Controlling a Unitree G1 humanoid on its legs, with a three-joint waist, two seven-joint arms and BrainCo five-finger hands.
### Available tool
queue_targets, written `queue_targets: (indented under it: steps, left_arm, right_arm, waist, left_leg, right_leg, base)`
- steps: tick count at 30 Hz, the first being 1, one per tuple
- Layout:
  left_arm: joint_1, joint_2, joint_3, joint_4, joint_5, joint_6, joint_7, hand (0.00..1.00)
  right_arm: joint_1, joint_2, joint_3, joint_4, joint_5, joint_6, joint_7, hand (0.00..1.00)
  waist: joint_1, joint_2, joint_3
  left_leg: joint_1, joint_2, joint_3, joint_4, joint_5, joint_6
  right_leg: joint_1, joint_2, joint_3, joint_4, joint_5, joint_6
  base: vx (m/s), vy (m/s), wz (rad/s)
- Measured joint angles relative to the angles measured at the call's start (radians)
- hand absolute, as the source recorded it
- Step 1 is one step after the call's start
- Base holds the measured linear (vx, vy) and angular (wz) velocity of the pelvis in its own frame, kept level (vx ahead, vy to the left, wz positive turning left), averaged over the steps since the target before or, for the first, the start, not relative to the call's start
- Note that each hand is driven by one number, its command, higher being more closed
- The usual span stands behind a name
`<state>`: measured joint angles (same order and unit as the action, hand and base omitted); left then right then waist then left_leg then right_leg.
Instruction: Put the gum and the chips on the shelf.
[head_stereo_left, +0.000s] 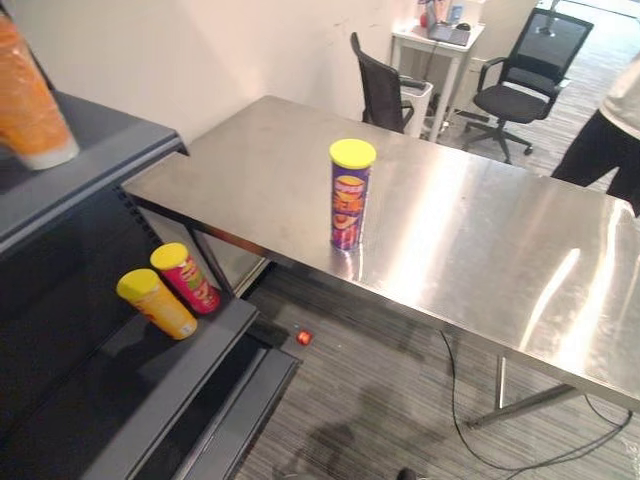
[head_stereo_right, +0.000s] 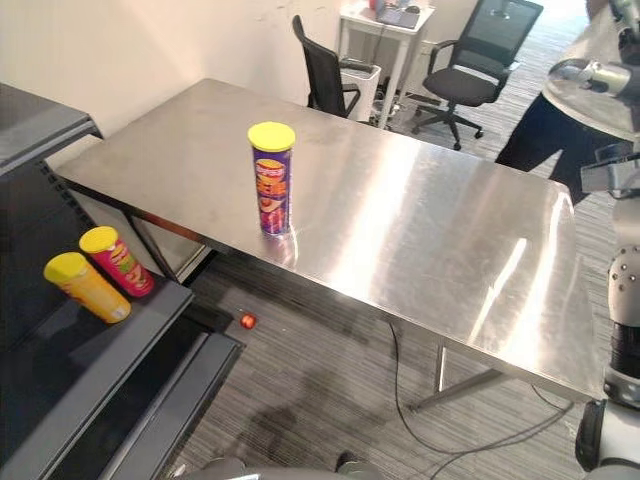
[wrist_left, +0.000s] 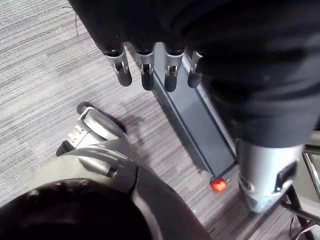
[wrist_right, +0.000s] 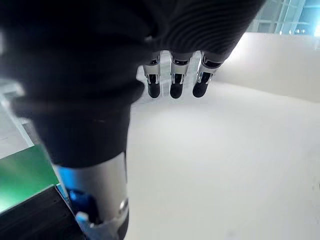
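A purple chips can (head_stereo_left: 350, 195) with a yellow lid stands upright on the steel table (head_stereo_left: 480, 240), near its front edge. The dark shelf (head_stereo_left: 120, 390) is at the left; a yellow can (head_stereo_left: 157, 303) and a red can (head_stereo_left: 185, 277) stand upright on its lower board. A small red object (head_stereo_left: 304, 337) lies on the carpet by the shelf's foot and also shows as a red object (wrist_left: 217, 184) in the left wrist view. My left hand (wrist_left: 145, 75) hangs over the floor with relaxed fingers, holding nothing. My right hand (wrist_right: 174, 82) has straight fingers before a pale surface, holding nothing.
An orange pack (head_stereo_left: 30, 95) sits on the shelf's upper board (head_stereo_left: 90, 170). A person (head_stereo_left: 600, 140) stands at the table's far right end. Two black office chairs (head_stereo_left: 385, 90) (head_stereo_left: 520, 80) and a small white table (head_stereo_left: 440, 45) stand behind the steel table.
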<state>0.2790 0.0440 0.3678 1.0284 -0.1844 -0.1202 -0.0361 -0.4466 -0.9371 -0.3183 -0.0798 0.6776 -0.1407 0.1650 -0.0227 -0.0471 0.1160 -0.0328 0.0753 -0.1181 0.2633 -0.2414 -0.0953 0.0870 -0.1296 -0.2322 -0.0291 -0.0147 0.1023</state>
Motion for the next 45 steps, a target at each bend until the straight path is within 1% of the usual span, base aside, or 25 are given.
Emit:
queue_targets:
  steps: [3,7,10,14,16,17,18,19,21,23,27,29,32,35,39,43,45]
  left_arm:
    - [0.001,0.012,-0.027,-0.005,0.01,0.0,-0.012,0.0]
    - [0.001,0.036,-0.097,-0.013,0.011,0.0,-0.017,0.0]
    - [0.003,0.05,-0.143,-0.035,0.01,-0.002,-0.02,0.0]
    - [0.001,0.073,-0.189,-0.041,0.009,-0.002,-0.031,0.0]
    - [0.001,0.083,-0.205,-0.042,0.01,-0.003,-0.036,0.0]
    - [0.001,0.085,-0.205,-0.042,0.01,-0.003,-0.038,0.0]
    - [0.001,0.09,-0.205,-0.042,0.009,-0.003,-0.041,0.0]
    - [0.0,0.096,-0.205,-0.042,0.009,-0.002,-0.044,0.0]
    - [0.0,0.098,-0.205,-0.043,0.009,-0.003,-0.049,0.0]
    - [0.0,0.102,-0.205,-0.042,0.009,-0.002,-0.05,0.0]
    - [-0.001,0.116,-0.205,-0.043,0.009,-0.003,-0.049,0.0]
    - [-0.001,0.119,-0.203,-0.044,0.009,-0.003,-0.047,0.0]
    - [-0.002,0.12,-0.203,-0.044,0.008,-0.003,-0.047,0.0]
    - [-0.004,0.121,-0.202,-0.044,0.005,-0.002,-0.047,0.0]
    - [-0.016,0.124,-0.202,-0.044,0.002,-0.001,-0.047,0.0]
    - [-0.019,0.128,-0.202,-0.053,0.002,-0.002,-0.046,0.0]
    - [-0.024,0.128,-0.203,-0.054,0.002,-0.001,-0.046,0.0]
  right_arm:
    - [0.081,0.056,0.04,-0.035,-0.002,0.029,0.034,0.0]
    - [0.187,0.111,0.086,-0.022,-0.002,0.075,0.061,0.0]
    - [0.262,0.121,0.105,-0.021,-0.013,0.088,0.069,0.0]
    - [0.278,0.135,0.166,0.006,-0.014,0.093,0.079,0.0]
    - [0.278,0.157,0.189,0.027,-0.033,0.111,0.082,0.0]
    - [0.278,0.162,0.191,0.027,-0.034,0.111,0.083,0.0]
    - [0.277,0.165,0.198,0.029,-0.034,0.113,0.084,0.0]
    - [0.271,0.165,0.215,0.041,-0.034,0.115,0.086,0.0]
    - [0.267,0.166,0.224,0.059,-0.034,0.115,0.085,0.0]
    - [0.247,0.166,0.247,0.064,-0.034,0.115,0.084,0.0]
    - [0.186,0.17,0.3,0.085,-0.035,0.115,0.083,0.0]
    - [0.162,0.17,0.311,0.116,-0.042,0.116,0.08,0.0]
    - [0.127,0.17,0.338,0.146,-0.043,0.116,0.077,0.0]
    - [0.076,0.169,0.379,0.177,-0.045,0.118,0.076,0.0]
    - [0.006,0.157,0.425,0.207,-0.045,0.119,0.074,0.0]
    - [-0.063,0.153,0.472,0.254,-0.048,0.125,0.062,0.0]
    - [-0.085,0.134,0.495,0.256,-0.048,0.127,0.059,0.0]
  waist:
    - [0.003,-0.003,-0.002]
    - [-0.001,-0.003,-0.002]
    - [0.0,-0.005,-0.001]
    - [0.001,-0.014,0.001]
    - [0.007,-0.023,-0.001]
    - [0.007,-0.027,0.0]
    - [0.008,-0.038,0.001]
    - [0.014,-0.046,0.005]
    - [0.028,-0.052,0.005]
    - [0.027,-0.058,0.008]
    - [0.031,-0.086,0.022]
    - [0.053,-0.097,0.028]
    - [0.057,-0.1,0.031]
    - [0.069,-0.102,0.037]
    - [0.083,-0.106,0.06]
    - [0.095,-0.117,0.07]
    - [0.104,-0.116,0.075]
  left_leg:
    - [0.002,0.005,0.027,-0.023,0.001,0.003]
    - [0.018,0.008,0.051,-0.065,0.01,0.013]
    - [0.014,0.004,0.054,-0.079,0.014,0.015]
    - [-0.003,-0.011,0.046,-0.09,0.028,0.02]
    - [-0.014,-0.019,0.031,-0.103,0.041,0.023]
    - [-0.02,-0.021,0.026,-0.105,0.045,0.023]
    - [-0.036,-0.025,0.022,-0.105,0.051,0.024]
    - [-0.041,-0.027,0.019,-0.106,0.055,0.025]
    - [-0.048,-0.028,0.014,-0.105,0.061,0.026]
    - [-0.057,-0.038,-0.005,-0.107,0.07,0.028]
    - [-0.091,-0.053,-0.036,-0.122,0.103,0.026]
    - [-0.113,-0.055,-0.056,-0.123,0.117,0.023]
    - [-0.125,-0.059,-0.082,-0.128,0.132,0.019]
    - [-0.131,-0.055,-0.092,-0.165,0.156,0.018]
    - [-0.134,-0.047,-0.115,-0.211,0.197,0.01]
    - [-0.139,-0.042,-0.125,-0.226,0.206,0.008]
    - [-0.141,-0.043,-0.131,-0.226,0.206,0.008]
  right_leg:
    - [-0.032,0.003,0.034,0.014,0.0,0.0]
    - [-0.052,0.004,0.065,0.013,0.001,0.001]
    - [-0.063,-0.001,0.062,0.011,0.006,0.009]
    - [-0.069,-0.014,0.049,-0.01,0.018,0.02]
    - [-0.071,-0.019,0.037,-0.025,0.035,0.024]
    - [-0.075,-0.02,0.031,-0.028,0.038,0.022]
    - [-0.085,-0.024,0.02,-0.029,0.039,0.023]
    - [-0.085,-0.026,0.016,-0.035,0.046,0.023]
    - [-0.086,-0.026,0.01,-0.042,0.06,0.023]
    - [-0.086,-0.034,-0.004,-0.042,0.064,0.024]
    - [-0.108,-0.046,-0.034,-0.043,0.066,0.028]
    - [-0.121,-0.044,-0.046,-0.044,0.073,0.025]
    - [-0.121,-0.045,-0.069,-0.045,0.073,0.025]
    - [-0.137,-0.044,-0.081,-0.034,0.069,0.021]
    - [-0.16,-0.04,-0.094,-0.024,0.067,0.018]
    - [-0.168,-0.036,-0.101,-0.022,0.068,0.018]
    - [-0.168,-0.036,-0.106,-0.022,0.068,0.018]
  base:
    - [0.03,0.027,-0.25]
    - [0.03,-0.011,-0.24]
    - [0.01,0.006,-0.06]
    - [0.0,0.015,0.08]
    - [-0.01,0.023,0.18]
    - [-0.01,0.013,0.2]
    - [-0.02,0.008,0.19]
    - [-0.02,0.011,0.15]
    - [-0.03,0.019,0.13]
    - [-0.04,0.021,0.2]
    - [-0.07,-0.001,0.25]
    - [-0.1,-0.021,0.23]
    - [-0.07,-0.018,0.28]
    - [-0.07,-0.022,0.14]
    - [-0.03,-0.028,0.1]
    - [0.02,-0.015,0.04]
    - [0.04,-0.007,0.08]
